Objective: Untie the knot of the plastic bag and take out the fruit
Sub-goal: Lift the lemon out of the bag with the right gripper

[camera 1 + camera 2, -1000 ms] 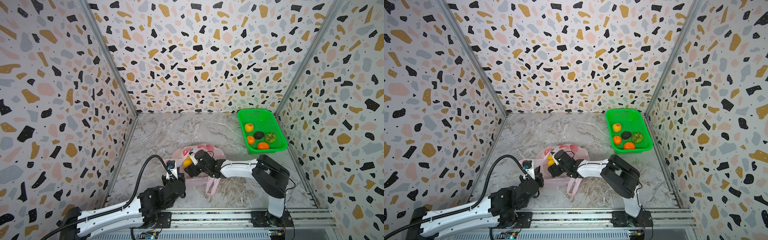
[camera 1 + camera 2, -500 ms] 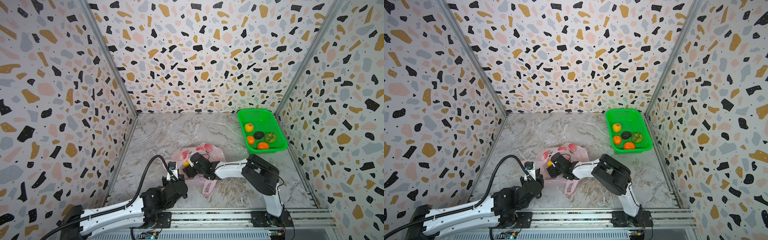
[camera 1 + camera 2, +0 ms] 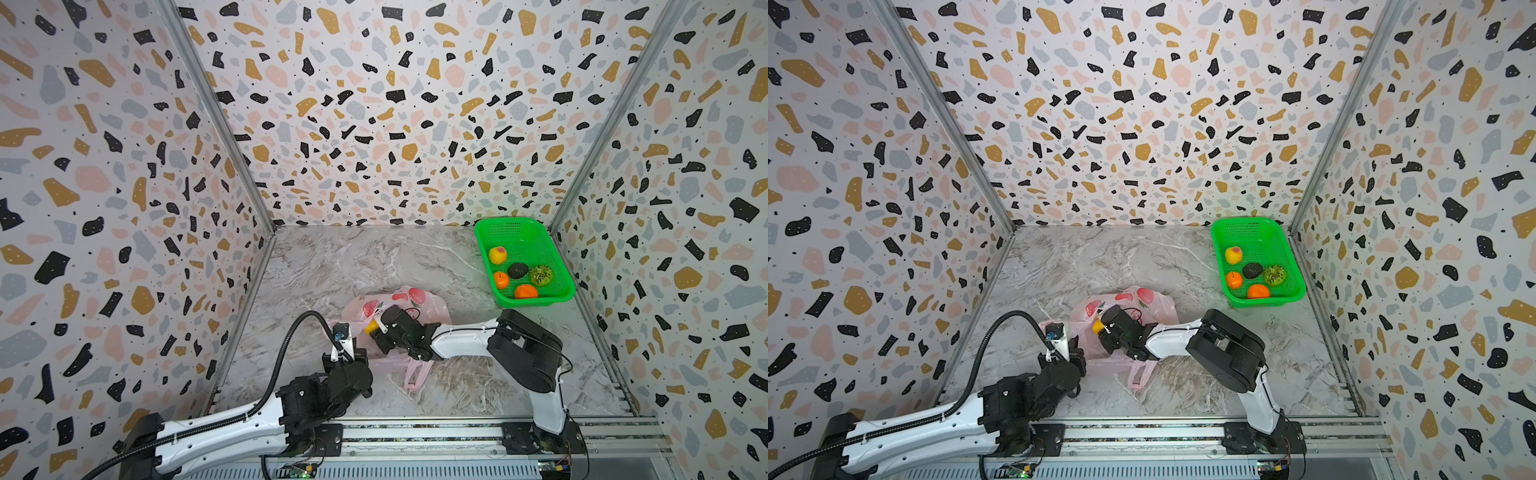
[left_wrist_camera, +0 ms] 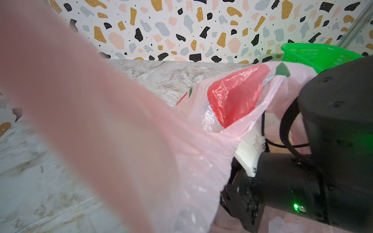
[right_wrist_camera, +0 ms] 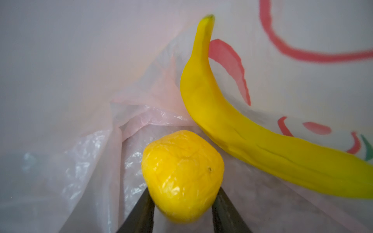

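Right gripper [image 5: 183,188] pushes deeper into the bag [image 3: 428,309] and closes on the yellow fruit [image 5: 181,171].
In both top views the right arm's elbow [image 3: 523,349] shifts slightly left, carrying the gripper leftward; the jaws narrow from wide apart until the fingers [image 5: 141,211] touch the fruit's two sides. The bag's loose handle [image 3: 415,374] slides slightly left.

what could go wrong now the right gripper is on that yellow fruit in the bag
The right gripper pinches only the near part of the yellow fruit, so it may squirt out on lifting. The banana lies beside it and could get dragged along. The left gripper holds the plastic bag open; if that thin film slips, the mouth may fall shut.
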`<action>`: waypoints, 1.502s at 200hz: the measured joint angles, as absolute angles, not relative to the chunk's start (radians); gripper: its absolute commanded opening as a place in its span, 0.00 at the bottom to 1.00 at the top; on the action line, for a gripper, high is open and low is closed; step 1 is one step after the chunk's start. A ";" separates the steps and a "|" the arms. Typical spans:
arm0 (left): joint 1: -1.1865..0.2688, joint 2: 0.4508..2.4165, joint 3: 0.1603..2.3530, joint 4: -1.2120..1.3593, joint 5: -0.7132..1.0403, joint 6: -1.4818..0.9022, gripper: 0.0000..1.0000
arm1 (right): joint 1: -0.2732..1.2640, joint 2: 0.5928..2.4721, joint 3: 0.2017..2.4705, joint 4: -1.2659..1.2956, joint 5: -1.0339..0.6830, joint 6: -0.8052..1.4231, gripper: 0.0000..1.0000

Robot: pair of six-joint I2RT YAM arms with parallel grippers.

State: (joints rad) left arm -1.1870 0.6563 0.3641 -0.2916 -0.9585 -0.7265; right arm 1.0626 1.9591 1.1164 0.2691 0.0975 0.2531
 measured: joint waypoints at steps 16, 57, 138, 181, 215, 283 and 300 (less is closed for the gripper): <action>-1.187 0.656 0.364 -0.292 -0.962 -0.726 0.00 | 1.063 1.900 1.093 0.246 0.093 0.258 0.40; -1.187 0.654 0.364 -0.290 -0.971 -0.717 0.00 | 1.071 1.763 1.034 0.188 0.074 0.272 0.40; -1.187 0.652 0.372 -0.271 -0.988 -0.669 0.00 | 1.147 1.643 0.994 -0.028 0.022 0.271 0.41; -1.187 0.649 0.396 -0.257 -1.004 -0.639 0.00 | 1.154 1.607 0.958 -0.074 0.004 0.279 0.41; -1.187 0.635 0.410 -0.247 -1.016 -0.613 0.00 | 1.155 1.622 0.966 -0.106 -0.009 0.279 0.41; -1.187 0.627 0.410 -0.245 -1.028 -0.595 0.00 | 1.190 1.548 0.968 -0.147 -0.002 0.263 0.41; -1.187 0.628 0.410 -0.245 -1.027 -0.595 0.00 | 1.195 1.479 0.978 -0.165 -0.004 0.261 0.42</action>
State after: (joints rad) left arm -1.1870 0.6277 0.4103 -0.2447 -1.0271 -0.5945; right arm 1.1950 1.4788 0.9783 -0.1654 -0.0040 0.2607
